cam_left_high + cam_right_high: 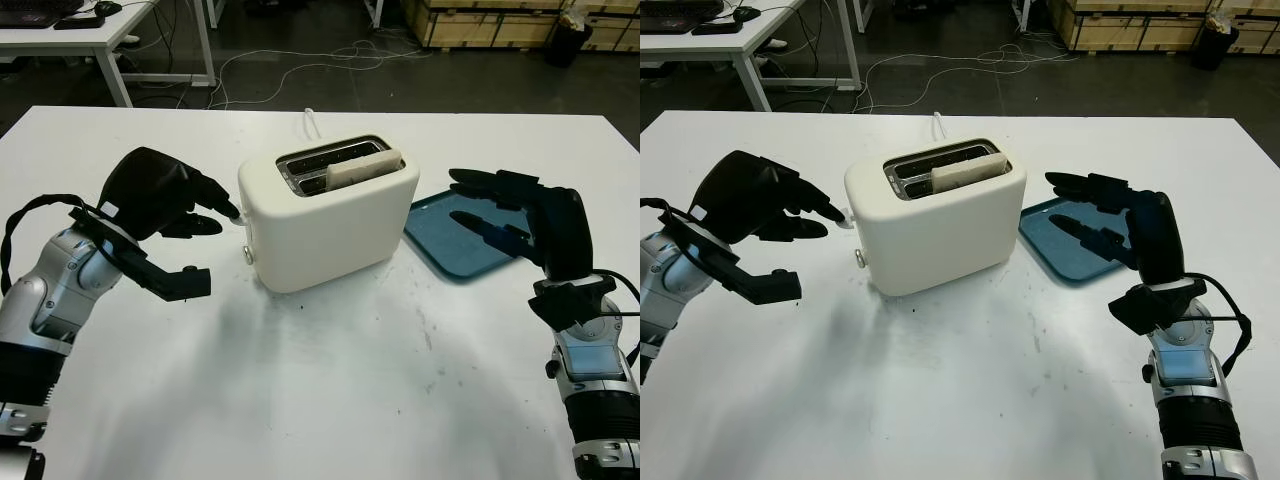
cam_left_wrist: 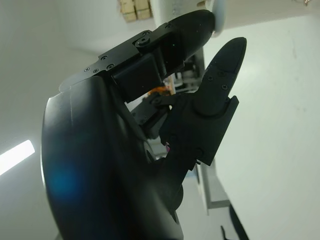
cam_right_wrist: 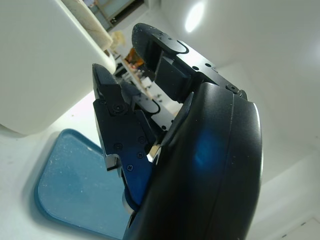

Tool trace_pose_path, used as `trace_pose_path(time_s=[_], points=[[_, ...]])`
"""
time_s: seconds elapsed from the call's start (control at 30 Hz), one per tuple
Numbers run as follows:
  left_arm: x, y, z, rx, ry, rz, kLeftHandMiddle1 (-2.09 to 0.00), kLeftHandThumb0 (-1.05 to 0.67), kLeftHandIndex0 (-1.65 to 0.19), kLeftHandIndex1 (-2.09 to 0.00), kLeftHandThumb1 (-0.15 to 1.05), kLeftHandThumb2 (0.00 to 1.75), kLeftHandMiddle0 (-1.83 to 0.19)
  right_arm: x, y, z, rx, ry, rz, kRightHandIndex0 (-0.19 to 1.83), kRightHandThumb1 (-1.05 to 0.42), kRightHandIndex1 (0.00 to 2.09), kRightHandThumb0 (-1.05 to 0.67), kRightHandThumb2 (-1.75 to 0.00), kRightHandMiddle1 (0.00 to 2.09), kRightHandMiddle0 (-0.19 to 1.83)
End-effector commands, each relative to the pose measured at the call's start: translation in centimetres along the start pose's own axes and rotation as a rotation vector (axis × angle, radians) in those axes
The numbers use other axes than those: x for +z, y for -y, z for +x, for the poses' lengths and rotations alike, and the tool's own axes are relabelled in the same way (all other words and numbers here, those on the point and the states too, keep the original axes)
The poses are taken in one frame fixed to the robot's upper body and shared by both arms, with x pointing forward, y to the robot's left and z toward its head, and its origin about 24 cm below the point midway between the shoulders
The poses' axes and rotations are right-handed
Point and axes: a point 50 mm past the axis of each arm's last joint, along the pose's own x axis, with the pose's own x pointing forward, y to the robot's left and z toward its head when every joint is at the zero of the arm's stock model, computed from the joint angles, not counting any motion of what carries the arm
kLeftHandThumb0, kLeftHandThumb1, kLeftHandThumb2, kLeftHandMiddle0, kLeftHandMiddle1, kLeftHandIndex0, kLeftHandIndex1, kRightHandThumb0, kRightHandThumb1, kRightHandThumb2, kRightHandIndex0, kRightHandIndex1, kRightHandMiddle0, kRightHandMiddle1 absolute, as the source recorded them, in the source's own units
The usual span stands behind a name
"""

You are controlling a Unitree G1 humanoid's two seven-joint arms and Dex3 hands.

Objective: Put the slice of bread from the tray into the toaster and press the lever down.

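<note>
The fingers [image 1: 215,190] of the left hand [image 1: 160,195] reach toward the end of the toaster [image 1: 325,215], and one fingertip touches the small white lever [image 1: 236,213] on that end; the hand grasps nothing, its thumb jutting out lower down over the bare table [image 1: 330,390]. In the left wrist view the same fingertip [image 2: 197,25] lies against the rounded white knob of the lever [image 2: 221,14]. On the other side, the right hand [image 1: 505,215] is raised upright over the blue tray [image 1: 440,245], released and holding nothing, its fingers pointing toward the toaster without touching it. The right wrist view shows the tray [image 3: 70,190] just below that hand [image 3: 150,150], with nothing lying on the part of it in sight, and the pale side of the toaster [image 3: 35,65] close by. The tray sits on the table just beside the right end of the toaster. The cream toaster stands near the middle of the white table, turned at an angle, and the slice of bread [image 1: 362,170] is in its nearer slot, the top edge sticking up above the rim. A white cord [image 1: 311,122] leaves the far side of the toaster. Beyond the table's far edge lie cables [image 1: 330,55] on a dark floor, another white table [image 1: 90,30] and wooden crates [image 1: 490,20].
</note>
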Motion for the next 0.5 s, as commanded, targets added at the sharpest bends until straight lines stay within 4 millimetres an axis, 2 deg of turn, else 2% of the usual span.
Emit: trace_pose_path(time_s=[0.0,0.17,0.47], points=[[0.11,-0.06,0.25,-0.021,0.021,0.02,-0.86,-0.49,-1.43,-0.01,0.63,0.0,-1.24,0.21,0.25,-0.04,-0.012,0.014,0.009,1.03,-0.81,0.0,-0.09,0.0,0.0,0.94],[0.22,-0.02,0.43,-0.065,0.028,0.037,-1.0,-0.49,-1.42,0.0,0.63,0.0,-1.2,0.22,0.27,-0.06,-0.012,0.016,0.009,1.04,-0.81,0.0,-0.1,0.0,0.0,0.94],[0.46,-0.12,1.18,-0.06,0.049,0.044,-0.98,-0.49,-1.42,0.0,0.64,0.0,-1.17,0.19,0.16,-0.09,-0.006,0.01,0.008,1.03,-0.81,0.0,-0.11,0.0,0.0,0.94]])
